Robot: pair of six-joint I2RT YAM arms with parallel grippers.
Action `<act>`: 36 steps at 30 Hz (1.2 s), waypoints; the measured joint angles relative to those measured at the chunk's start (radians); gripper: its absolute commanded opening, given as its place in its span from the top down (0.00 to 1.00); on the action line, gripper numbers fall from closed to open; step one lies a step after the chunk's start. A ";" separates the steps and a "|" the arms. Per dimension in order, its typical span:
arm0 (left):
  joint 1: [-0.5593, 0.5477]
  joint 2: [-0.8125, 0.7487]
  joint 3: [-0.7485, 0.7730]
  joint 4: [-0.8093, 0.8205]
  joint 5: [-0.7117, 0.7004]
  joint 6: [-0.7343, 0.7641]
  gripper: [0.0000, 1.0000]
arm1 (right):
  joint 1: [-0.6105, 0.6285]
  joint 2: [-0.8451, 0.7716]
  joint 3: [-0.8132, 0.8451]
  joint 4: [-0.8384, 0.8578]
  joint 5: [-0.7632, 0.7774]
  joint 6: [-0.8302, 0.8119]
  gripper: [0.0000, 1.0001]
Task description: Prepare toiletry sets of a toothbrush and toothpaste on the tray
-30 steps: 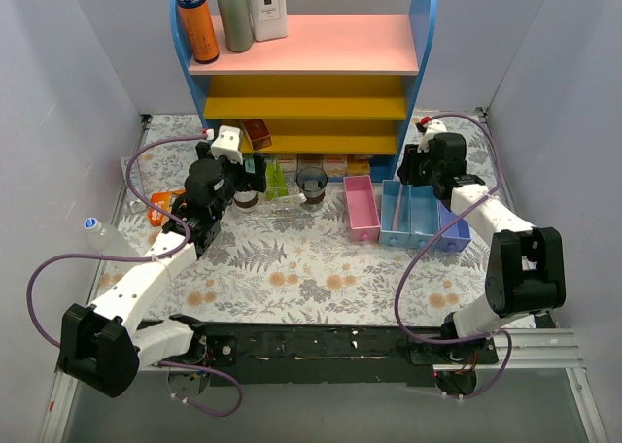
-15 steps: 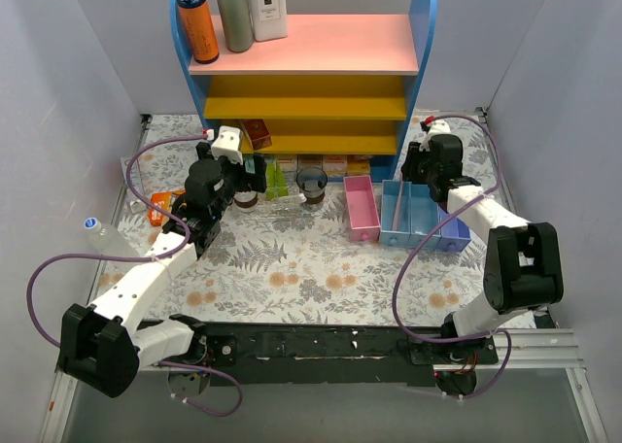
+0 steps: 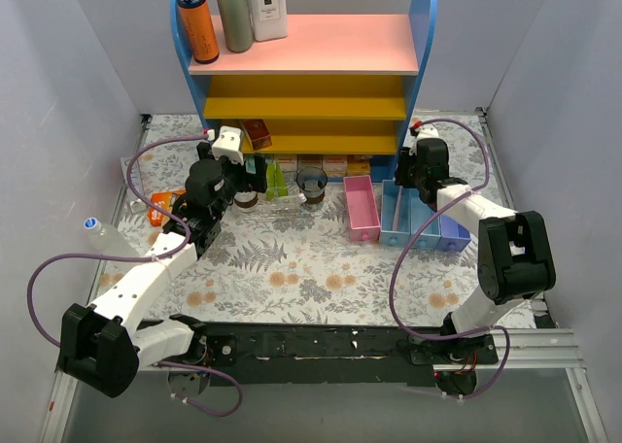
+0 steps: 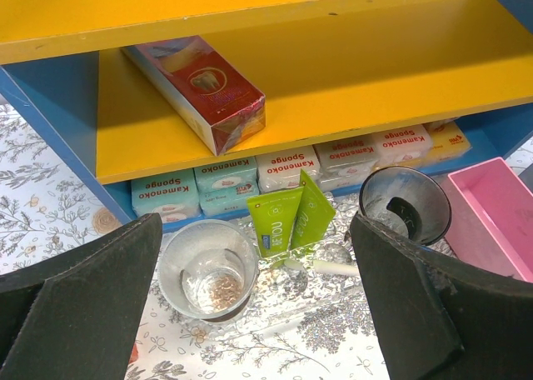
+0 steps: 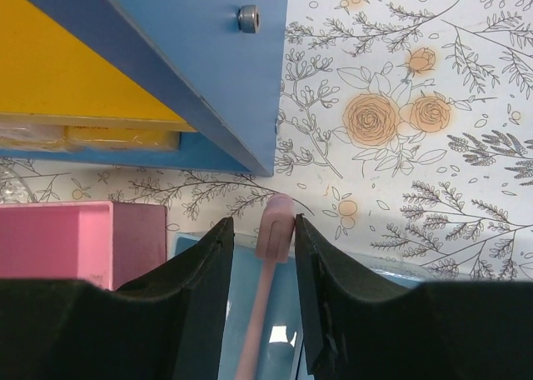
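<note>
Left hand (image 4: 254, 222): fingers spread wide and holding nothing, hovering over the table (image 5: 416, 205) in front of the shelf (image 5: 208, 55).
Toothpaste (image 4: 291, 220): two lime-green tubes side by side, straight ahead of the left hand between its fingers, their tops leaning towards the sponge packs (image 4: 225, 180).
Left cup (image 4: 208, 267): upright, just inside the left hand's left finger, beside the tubes.
Right cup (image 4: 405, 203): dark, upright, just beyond the tip of the left hand's right finger.
White toothbrush (image 4: 333, 267): lying flat below the tubes, between the two cups.
Tray (image 4: 283, 301): clear and hard to make out; it lies under the cups, in the gap between the left hand's fingers.
Right hand (image 5: 263, 222): fingers close together over the blue bin (image 3: 398, 231), with the pink toothbrush between them.
Pink toothbrush (image 5: 275, 226): its end pokes out past the right hand's fingertips. It looks to touch one finger, with a sliver of blue showing at the other. I cannot tell whether it is gripped.
Pink bin (image 5: 58, 238): next to the blue bin.
</note>
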State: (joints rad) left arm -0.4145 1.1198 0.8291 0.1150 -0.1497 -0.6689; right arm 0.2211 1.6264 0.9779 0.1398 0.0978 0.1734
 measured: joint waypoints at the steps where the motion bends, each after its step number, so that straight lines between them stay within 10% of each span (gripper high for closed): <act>1: 0.000 0.000 0.000 0.000 0.000 0.000 0.02 | 0.004 0.000 0.000 0.001 0.005 0.001 0.58; 22: 0.000 0.000 0.000 0.001 0.000 0.001 0.02 | 0.029 0.043 0.000 0.021 0.055 0.008 0.67; 36: 0.000 0.000 0.000 0.001 0.000 0.007 0.02 | 0.037 0.048 -0.001 0.037 0.061 0.011 0.91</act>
State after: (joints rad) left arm -0.4149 1.1198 0.8288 0.1158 -0.1501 -0.6617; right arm 0.2577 1.6745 0.9771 0.1768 0.1589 0.1841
